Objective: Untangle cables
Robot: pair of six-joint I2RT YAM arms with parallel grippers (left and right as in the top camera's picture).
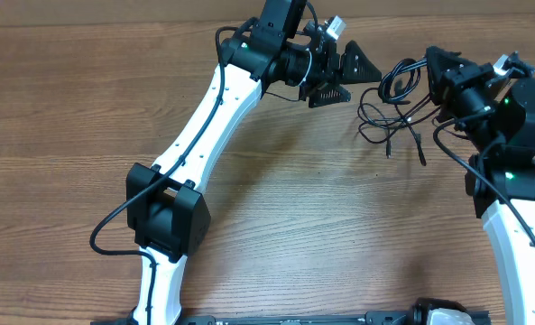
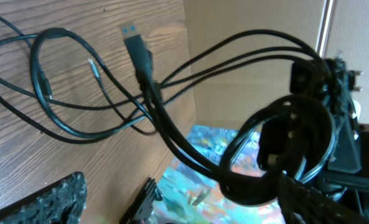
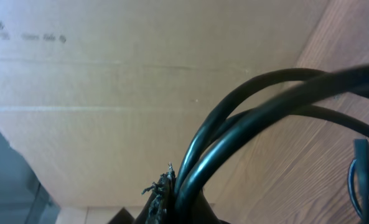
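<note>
Overhead showed your right gripper (image 1: 436,79) clamped on the cables (image 1: 392,113), apparently holding one end up so the loops trailed onto the table (image 1: 69,117). Your left gripper (image 1: 346,78) stood wide apart just beside them, empty, likely ready to pull a strand. Only the left wrist view showed the blue-tipped plug (image 2: 130,31).

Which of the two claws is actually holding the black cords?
The right gripper: it is shut on the coiled cables. The left gripper stands open, holding nothing.
</note>
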